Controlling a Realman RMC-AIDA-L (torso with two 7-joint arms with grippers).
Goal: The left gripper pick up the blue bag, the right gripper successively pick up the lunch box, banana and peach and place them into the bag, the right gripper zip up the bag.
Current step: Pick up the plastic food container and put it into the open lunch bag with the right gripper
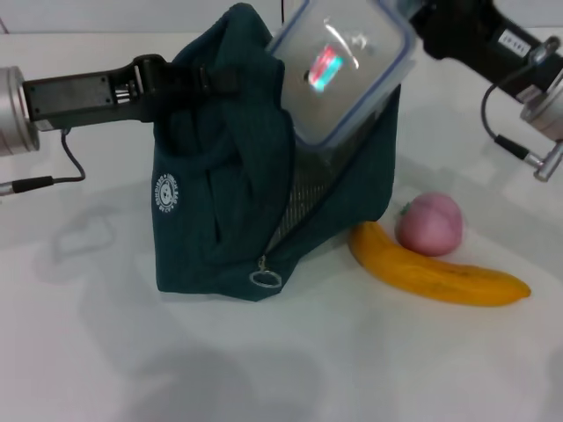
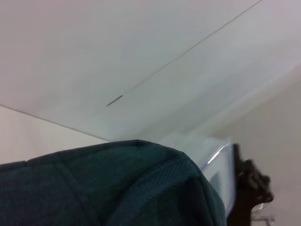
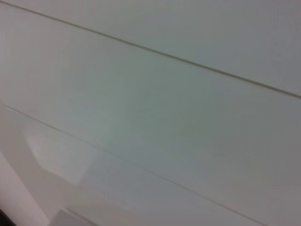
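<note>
The blue bag [image 1: 220, 202] stands on the white table, its mouth open to the right and showing silver lining. My left gripper [image 1: 207, 81] comes in from the left and is shut on the bag's top handle. The lunch box [image 1: 343, 66], clear with a blue rim and a red-and-teal label, hangs tilted over the bag's mouth, its lower corner inside the opening. My right gripper [image 1: 415, 22] is shut on its upper corner. The banana [image 1: 440, 274] and peach [image 1: 429, 223] lie on the table right of the bag. The left wrist view shows bag fabric [image 2: 117, 188] and the lunch box [image 2: 218, 174].
A ring zipper pull [image 1: 265, 279] hangs at the low front end of the bag's opening. Cables trail from both arms at the left and right edges. The right wrist view shows only pale wall and table surfaces.
</note>
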